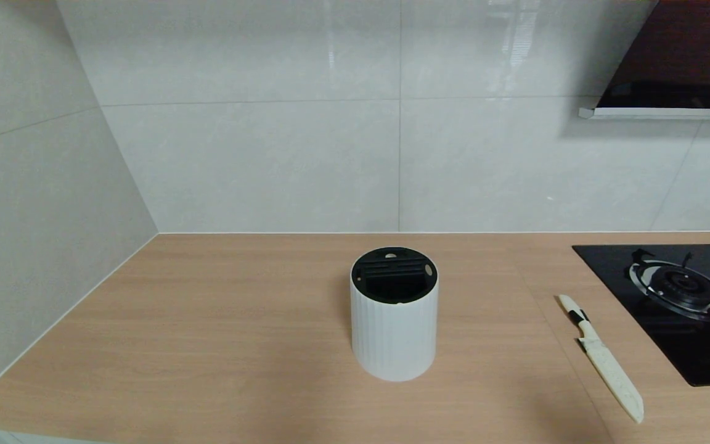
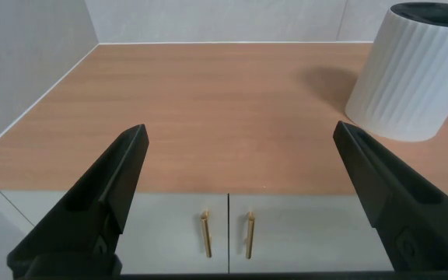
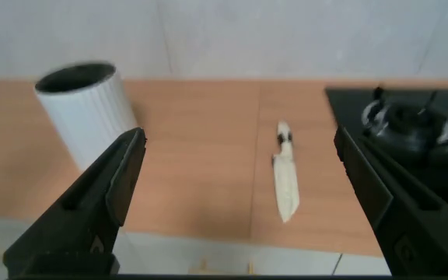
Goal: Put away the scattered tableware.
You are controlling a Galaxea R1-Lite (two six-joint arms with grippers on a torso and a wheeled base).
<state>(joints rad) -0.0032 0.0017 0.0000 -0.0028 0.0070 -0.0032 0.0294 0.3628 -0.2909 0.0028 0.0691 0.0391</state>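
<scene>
One knife (image 1: 601, 357) lies flat on the counter (image 1: 207, 320), right of the white holder (image 1: 394, 314), handle toward the wall, blade toward the front edge; the right gripper (image 3: 238, 136), jaws spread wide, faces it, nearer than the left gripper (image 2: 240, 128), likewise spread

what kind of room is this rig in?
Most likely a home-style kitchen: a gas burner in a black hob, a range hood above it, and a wooden countertop over cabinet doors.
</scene>
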